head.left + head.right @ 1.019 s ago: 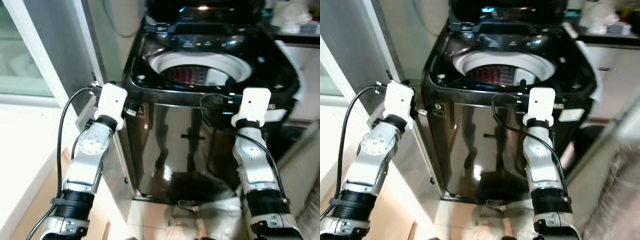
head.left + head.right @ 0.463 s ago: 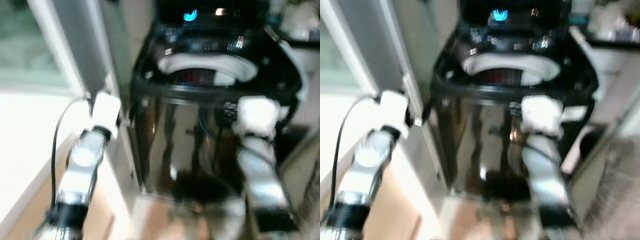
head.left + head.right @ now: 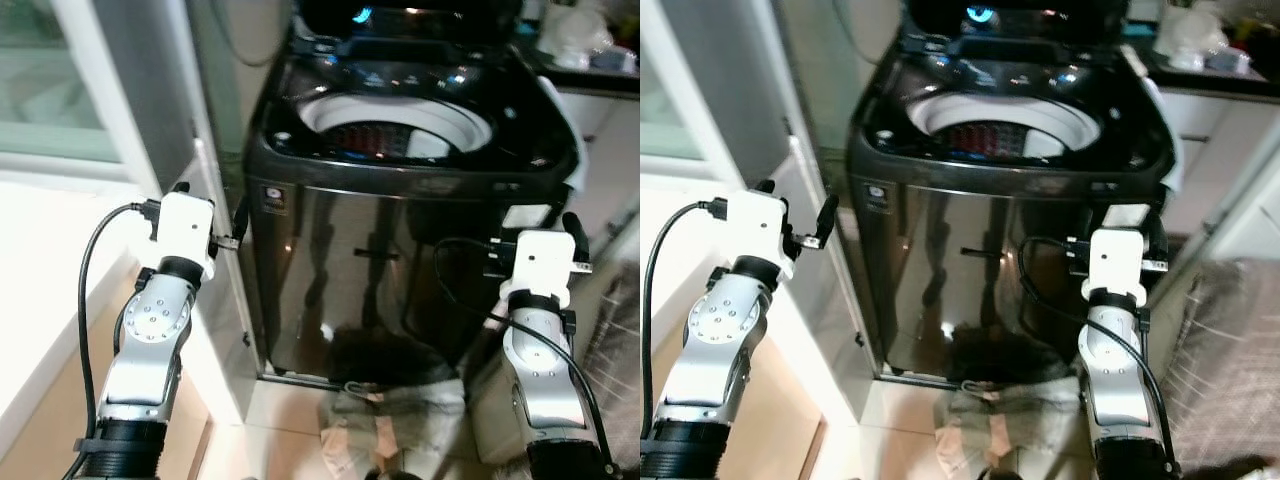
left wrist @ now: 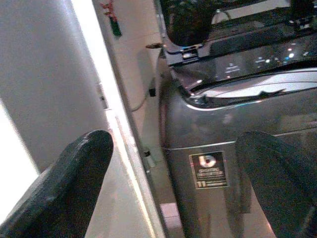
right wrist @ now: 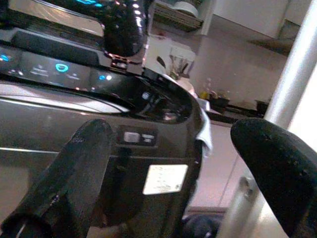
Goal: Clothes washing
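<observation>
A glossy black top-loading washing machine (image 3: 400, 200) is seen straight ahead with its lid raised, the white-rimmed drum opening (image 3: 395, 125) exposed and something reddish, possibly laundry, lying inside. A crumpled pale grey cloth (image 3: 395, 420) is seen on the floor at the machine's foot. The left gripper (image 4: 173, 198) is held beside the machine's left front corner, fingers spread wide and empty. The right gripper (image 5: 173, 163) is held near the right front corner (by a white label), fingers likewise apart.

Left of your left gripper you have a white door frame (image 3: 130, 110); a white counter (image 3: 1200, 110) sits beyond the right one.
</observation>
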### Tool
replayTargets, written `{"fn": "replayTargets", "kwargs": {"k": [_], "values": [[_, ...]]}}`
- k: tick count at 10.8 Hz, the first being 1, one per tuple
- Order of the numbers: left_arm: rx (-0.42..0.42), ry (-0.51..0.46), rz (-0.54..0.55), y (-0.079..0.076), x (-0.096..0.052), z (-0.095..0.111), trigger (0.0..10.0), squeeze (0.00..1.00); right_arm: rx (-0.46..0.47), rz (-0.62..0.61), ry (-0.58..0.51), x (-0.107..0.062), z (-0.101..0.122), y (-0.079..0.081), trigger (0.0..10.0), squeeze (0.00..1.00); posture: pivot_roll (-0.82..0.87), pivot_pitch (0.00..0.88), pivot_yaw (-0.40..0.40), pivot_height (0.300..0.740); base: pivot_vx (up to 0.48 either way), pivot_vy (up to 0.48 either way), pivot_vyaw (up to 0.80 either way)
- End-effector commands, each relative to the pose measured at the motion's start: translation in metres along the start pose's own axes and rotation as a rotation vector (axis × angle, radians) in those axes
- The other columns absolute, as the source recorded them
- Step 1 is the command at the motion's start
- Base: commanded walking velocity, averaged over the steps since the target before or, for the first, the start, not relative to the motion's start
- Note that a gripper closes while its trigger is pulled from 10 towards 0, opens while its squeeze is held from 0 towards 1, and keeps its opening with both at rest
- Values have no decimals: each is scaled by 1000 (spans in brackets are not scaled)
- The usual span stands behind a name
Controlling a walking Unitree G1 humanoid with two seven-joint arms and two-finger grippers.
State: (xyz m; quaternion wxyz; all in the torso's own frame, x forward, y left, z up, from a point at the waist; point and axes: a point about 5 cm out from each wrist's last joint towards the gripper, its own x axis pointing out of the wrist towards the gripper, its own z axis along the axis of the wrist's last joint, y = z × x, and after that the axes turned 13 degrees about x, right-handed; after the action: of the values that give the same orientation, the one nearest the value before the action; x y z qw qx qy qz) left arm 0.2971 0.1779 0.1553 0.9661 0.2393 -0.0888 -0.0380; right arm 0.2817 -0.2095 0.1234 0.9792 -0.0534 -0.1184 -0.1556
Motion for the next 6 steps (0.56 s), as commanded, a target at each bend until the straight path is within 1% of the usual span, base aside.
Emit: {"fn": "replayTargets", "kwargs": {"k": [1,6], "values": [[0,-9,8,1,0,2,10000,0,-5,13,-28,3,6,1,10000,0,-34,0,4,740,0,0,0],[0,-9,8,1,0,2,10000,0,-5,13,-28,3,6,1,10000,0,-34,0,4,740,0,0,0]]}}
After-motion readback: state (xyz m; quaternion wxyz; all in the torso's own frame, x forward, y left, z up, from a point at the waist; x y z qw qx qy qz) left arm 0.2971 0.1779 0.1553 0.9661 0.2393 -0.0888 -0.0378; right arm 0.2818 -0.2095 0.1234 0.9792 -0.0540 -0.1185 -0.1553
